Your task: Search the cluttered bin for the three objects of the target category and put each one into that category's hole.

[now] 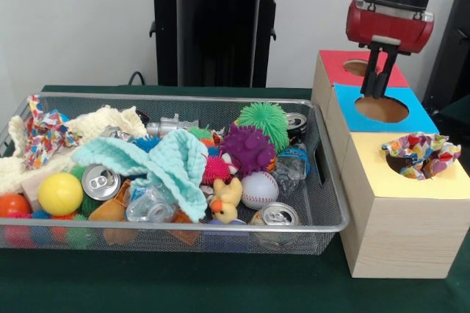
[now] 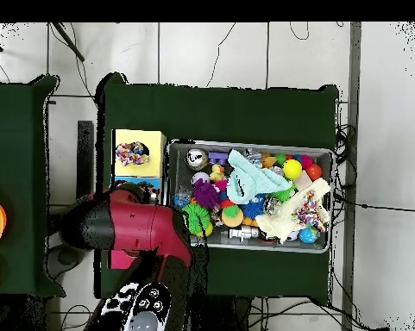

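The red and black arm's gripper (image 1: pixel 378 78) hung over the blue-topped round opening (image 1: pixel 381 109) of the pale wooden box, its dark fingers close together and holding nothing, so it looked closed and empty. One small confetti-patterned fabric cloth (image 1: pixel 421 154) sat crumpled in the round hole with the yellow square top (image 1: pixel 382 175), partly bulging above the rim; from overhead the same cloth (image 2: pixel 131 153) showed in the yellow-topped box. A red-topped opening (image 1: pixel 352 66) lay behind the blue one.

The wide silver wire-mesh tray (image 1: pixel 329 203) stood on the dark green counter (image 1: pixel 220 283) just beside the boxes. In it, a second confetti-patterned cloth (image 1: pixel 44 131) lay at the far left corner, touching the cream-yellow knitted cloth (image 1: pixel 103 123) stretched along the back. A mint-green knitted cloth (image 1: pixel 161 162) spread across the middle over silver drink cans (image 1: pixel 100 181). Near it sat a purple spiky ball (image 1: pixel 248 149), a green spiky ball (image 1: pixel 263 120), a white baseball (image 1: pixel 259 189), a yellow rubber duck (image 1: pixel 228 200) and a smooth yellow ball (image 1: pixel 60 193)
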